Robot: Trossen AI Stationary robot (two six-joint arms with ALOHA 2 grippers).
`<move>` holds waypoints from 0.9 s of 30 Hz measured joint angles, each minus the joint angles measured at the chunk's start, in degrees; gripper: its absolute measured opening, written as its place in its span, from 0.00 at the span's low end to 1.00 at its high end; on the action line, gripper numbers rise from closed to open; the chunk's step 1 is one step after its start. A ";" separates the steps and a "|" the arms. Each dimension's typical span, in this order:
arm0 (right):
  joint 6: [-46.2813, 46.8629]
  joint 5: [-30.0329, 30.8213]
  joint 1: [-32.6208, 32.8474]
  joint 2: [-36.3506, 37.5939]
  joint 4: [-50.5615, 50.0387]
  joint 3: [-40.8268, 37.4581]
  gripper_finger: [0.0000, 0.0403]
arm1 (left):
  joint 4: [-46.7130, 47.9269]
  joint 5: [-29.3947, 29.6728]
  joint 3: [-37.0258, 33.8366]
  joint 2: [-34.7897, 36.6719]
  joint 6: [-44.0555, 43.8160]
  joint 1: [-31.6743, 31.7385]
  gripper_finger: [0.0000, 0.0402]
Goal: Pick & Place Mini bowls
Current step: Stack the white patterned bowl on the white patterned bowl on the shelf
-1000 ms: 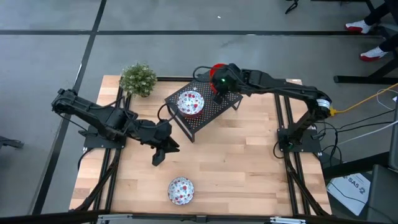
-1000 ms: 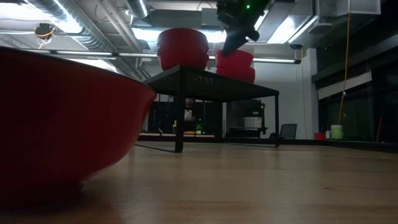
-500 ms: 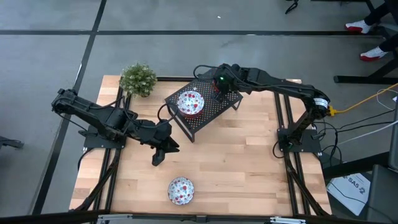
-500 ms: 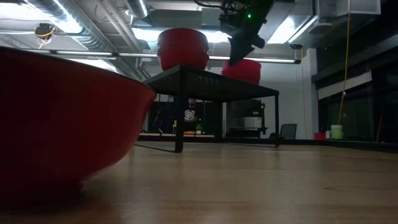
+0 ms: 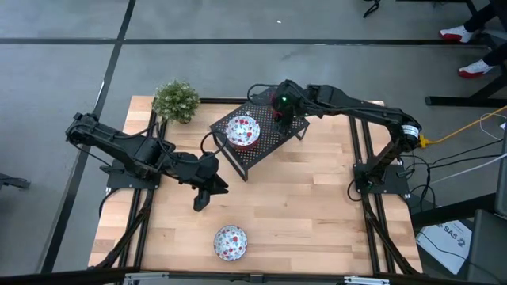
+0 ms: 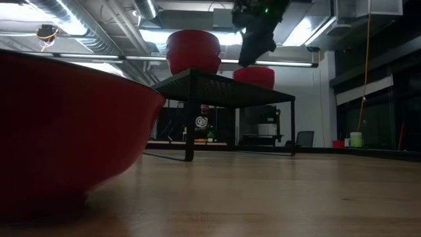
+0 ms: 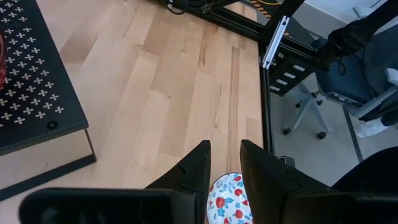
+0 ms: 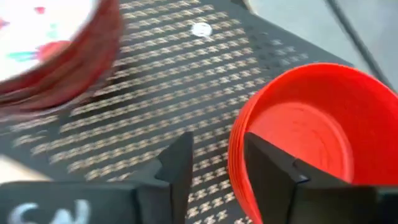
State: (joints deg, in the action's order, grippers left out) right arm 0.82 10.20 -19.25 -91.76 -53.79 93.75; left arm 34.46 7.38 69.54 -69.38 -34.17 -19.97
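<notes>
The left hand hangs over the middle of the tabletop, fingers a little apart and empty, and it's the nearer one to the speckled bowl sitting at the front edge, which lies just forward of it. A second speckled bowl tops a stack on the black rack near the back edge. Over the rack's far right corner the right hand is spread apart with the stack of red bowls resting on the mesh right beside its fingers, so I'd guess the front bowl goes next.

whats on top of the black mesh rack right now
Two stacks of mini bowls sit on the black mesh rack: one with a floral bowl on top and one of plain red bowls, which the right gripper above mostly hides in the high view. Its jaws are apart, beside the red bowls' rims.
</notes>
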 joint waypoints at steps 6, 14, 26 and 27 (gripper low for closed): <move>1.41 -1.30 1.18 0.43 -7.53 8.35 0.43 | -0.39 0.02 0.00 0.00 -0.02 0.00 0.20; 3.08 -1.33 6.11 0.50 -10.89 18.09 0.44 | -0.39 0.02 0.00 0.00 0.00 0.00 0.20; 2.14 -4.79 19.92 0.46 -12.32 19.33 0.44 | 0.47 0.12 0.00 -0.18 6.06 -0.71 0.20; 2.40 -4.76 21.20 0.46 -12.29 19.33 0.44 | 0.58 0.17 0.00 -0.39 7.00 -1.03 0.20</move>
State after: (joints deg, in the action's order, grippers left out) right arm 3.21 5.44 1.96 -91.31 -66.08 113.08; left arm 35.04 7.54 69.54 -69.77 -27.17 -21.00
